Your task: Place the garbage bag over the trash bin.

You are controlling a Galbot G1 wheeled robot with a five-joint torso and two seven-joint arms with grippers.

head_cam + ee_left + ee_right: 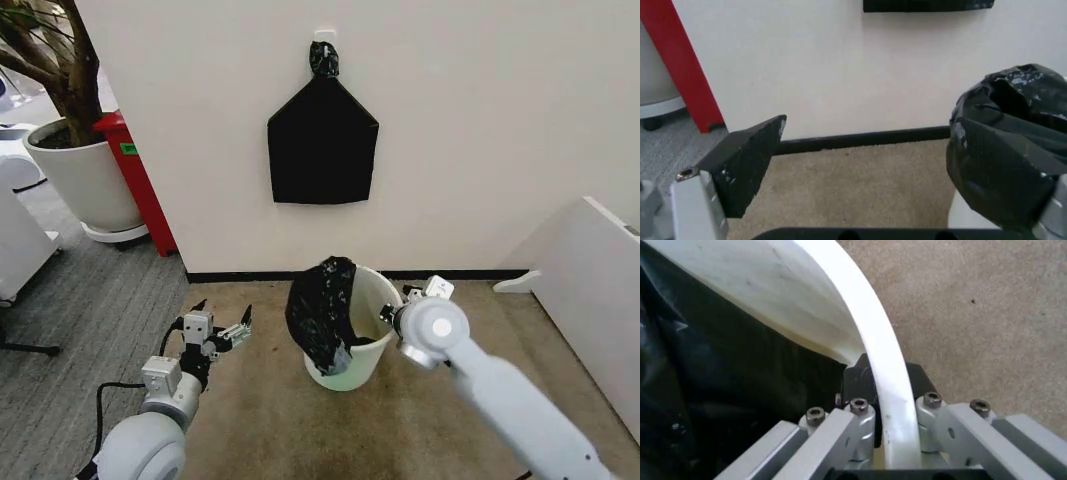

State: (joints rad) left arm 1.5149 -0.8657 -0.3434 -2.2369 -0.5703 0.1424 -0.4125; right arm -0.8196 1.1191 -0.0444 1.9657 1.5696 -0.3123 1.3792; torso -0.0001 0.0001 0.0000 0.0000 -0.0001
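Note:
The cream-white trash bin point(352, 350) stands on the carpet close to the wall. The crinkly black garbage bag point(322, 310) hangs over the left part of its rim and down into the bin. My right gripper point(398, 312) is at the bin's right rim. In the right wrist view the rim point(867, 325) runs between the fingers of that gripper point(885, 377), which is shut on it, with the bag point(720, 390) inside the bin. My left gripper point(222, 314) hovers open to the left of the bin, apart from it. The left wrist view has that gripper point(867, 175) facing the wall, with the bag point(1013, 100) off to the right.
A flat matte black bag point(322, 145) hangs on the wall above the bin. A large white plant pot point(85, 180) and a red stand point(140, 185) are at the back left. A white panel point(590, 290) stands on the right. Carpet lies open around the bin.

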